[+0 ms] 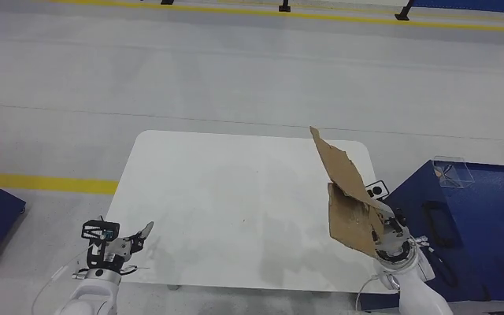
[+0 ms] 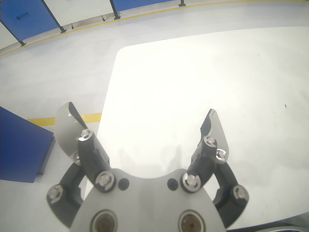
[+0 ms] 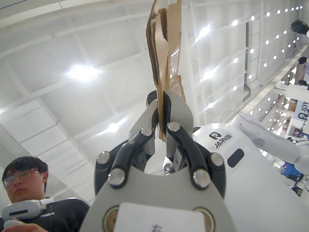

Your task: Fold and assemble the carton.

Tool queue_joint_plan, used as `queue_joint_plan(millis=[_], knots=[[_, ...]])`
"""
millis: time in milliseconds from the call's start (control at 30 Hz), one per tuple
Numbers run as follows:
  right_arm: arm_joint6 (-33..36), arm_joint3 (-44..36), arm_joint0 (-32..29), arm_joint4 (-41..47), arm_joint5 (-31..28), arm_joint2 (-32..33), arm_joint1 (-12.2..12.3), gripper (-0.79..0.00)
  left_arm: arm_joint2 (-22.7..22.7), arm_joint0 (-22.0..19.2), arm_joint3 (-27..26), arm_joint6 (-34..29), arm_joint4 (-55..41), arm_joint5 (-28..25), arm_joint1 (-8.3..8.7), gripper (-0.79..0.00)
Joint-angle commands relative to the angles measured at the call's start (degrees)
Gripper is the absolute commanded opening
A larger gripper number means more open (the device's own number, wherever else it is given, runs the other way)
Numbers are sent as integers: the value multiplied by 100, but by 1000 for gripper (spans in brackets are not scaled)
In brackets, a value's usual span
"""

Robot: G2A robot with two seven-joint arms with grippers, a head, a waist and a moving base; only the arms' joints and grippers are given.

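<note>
Left tool [image 2: 140, 108], one: at the near left corner of the desk, jaws spread wide, nothing between them.

Right tool [image 3: 162, 97], one: at the near right corner of the desk, pointing upward, jaws closed tight on the lower edge of the carton.

Carton [image 1: 346, 197], one: brown corrugated board, unassembled and collapsed flat. Several layers and loose flaps show edge-on in the right wrist view [image 3: 160, 49], along with a strip of clear tape. The edges are ragged and creased. It is held off the desk, rising tilted from the right tool, with its upper corner leaning toward the far side.

Desk [image 1: 236, 205], one: white top with rounded corners and faint scuffs.

Blue cabinet [image 1: 461, 228], one: just right of the desk, with a clear plastic box [image 1: 451, 170] on its far corner.
</note>
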Motion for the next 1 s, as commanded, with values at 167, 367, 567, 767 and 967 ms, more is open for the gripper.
queue_joint_plan(millis=[167,367,567,767,967], knots=[[-10,4,3,5,7,-1,1,-785,0,0,0,0,0,0,0,0],[-57,-174,60,-931,-526,337,27,-785,0,0,0,0,0,0,0,0],[-437,-595,-241,-3084,-1671,1521,136,-785,0,0,0,0,0,0,0,0],[-1028,-1347,-730,-5017,-2682,2494,164,-785,0,0,0,0,0,0,0,0],[-1758,-2088,-1150,-6540,-3527,3058,117,-785,0,0,0,0,0,0,0,0]])
